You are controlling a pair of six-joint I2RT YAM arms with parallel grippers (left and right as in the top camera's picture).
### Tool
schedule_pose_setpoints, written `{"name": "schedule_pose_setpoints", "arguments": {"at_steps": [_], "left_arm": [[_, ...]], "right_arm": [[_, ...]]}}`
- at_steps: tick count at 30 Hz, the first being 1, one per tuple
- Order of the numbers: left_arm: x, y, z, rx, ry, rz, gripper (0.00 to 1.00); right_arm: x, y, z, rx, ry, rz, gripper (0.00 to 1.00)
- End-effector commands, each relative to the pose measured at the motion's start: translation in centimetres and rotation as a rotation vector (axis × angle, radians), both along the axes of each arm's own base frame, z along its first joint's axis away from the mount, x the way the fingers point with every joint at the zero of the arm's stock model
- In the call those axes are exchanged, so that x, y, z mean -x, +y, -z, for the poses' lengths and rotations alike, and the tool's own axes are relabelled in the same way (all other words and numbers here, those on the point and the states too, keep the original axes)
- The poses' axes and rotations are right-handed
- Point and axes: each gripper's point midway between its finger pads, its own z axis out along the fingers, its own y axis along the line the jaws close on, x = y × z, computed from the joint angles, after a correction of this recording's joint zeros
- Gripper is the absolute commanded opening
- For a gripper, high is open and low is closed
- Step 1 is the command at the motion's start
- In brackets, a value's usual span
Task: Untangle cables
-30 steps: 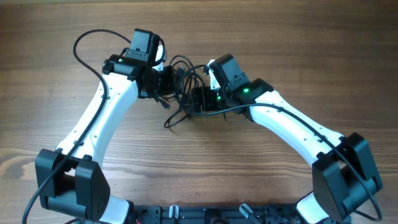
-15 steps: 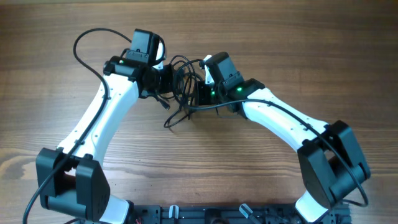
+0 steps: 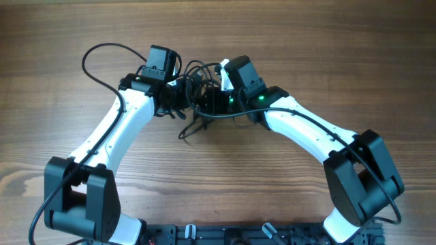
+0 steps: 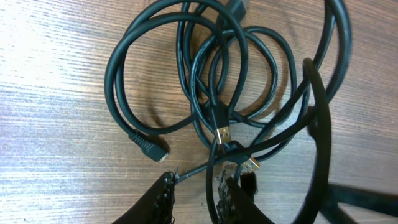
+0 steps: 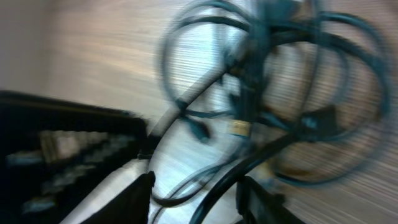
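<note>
The cables [image 3: 196,73] lie as one tangle of thin black loops at the back middle of the wooden table. My left gripper [image 3: 178,99] is at the tangle's left edge and my right gripper [image 3: 208,102] at its right edge, almost facing each other. In the left wrist view the loops overlap above the left gripper [image 4: 196,180], with a black plug [image 4: 149,145] and a gold-tipped plug [image 4: 222,133]. Its jaws stand a little apart, with one thin strand running loose between them. The right wrist view is blurred. The right gripper [image 5: 198,182] is open, with strands crossing the gap between its jaws.
The left arm's own thicker black wire [image 3: 94,57] arcs out over the table [image 3: 354,61] at the back left. Both arm bases [image 3: 78,204] stand at the front edge, with a black rail between them.
The right arm swung left, bringing its gripper into the tangle. The left gripper then moved down a little towards the table and its jaws parted a little.
</note>
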Motion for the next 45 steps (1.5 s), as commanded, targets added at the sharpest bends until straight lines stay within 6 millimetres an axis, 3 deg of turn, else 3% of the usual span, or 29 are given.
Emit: {"name": "schedule_pose_setpoints", "arguments": {"at_steps": [1,8,23,29,31,34,39,45], "left_arm": [[-0.1,0.3,0.4,-0.012,-0.002,-0.024,0.27],[-0.1,0.3,0.4,-0.006,0.002,-0.041,0.27],[0.0,0.4,1.6,-0.016,0.035,-0.041,0.28],[0.2,0.4,3.0,-0.026,0.072,-0.040,0.29],[0.3,0.4,3.3,-0.030,0.082,-0.040,0.29],[0.4,0.5,3.3,-0.031,0.086,-0.040,0.29],[0.8,0.6,3.4,-0.037,0.103,-0.041,0.32],[1.1,0.9,3.5,-0.047,0.115,-0.045,0.32]], "right_arm": [[1.3,1.7,-1.0,-0.115,0.076,-0.064,0.50],[0.4,0.9,0.3,-0.035,0.066,0.040,0.49],[-0.4,1.4,-0.4,-0.061,0.044,0.082,0.50],[-0.9,1.1,1.4,-0.027,0.064,0.127,0.49],[-1.0,1.2,2.3,-0.019,0.073,0.127,0.38],[-0.9,1.2,2.6,-0.017,0.079,0.122,0.04],[0.0,2.2,0.3,-0.076,0.038,0.019,0.04],[0.7,1.5,-6.6,-0.111,-0.148,-0.047,0.04]]}}
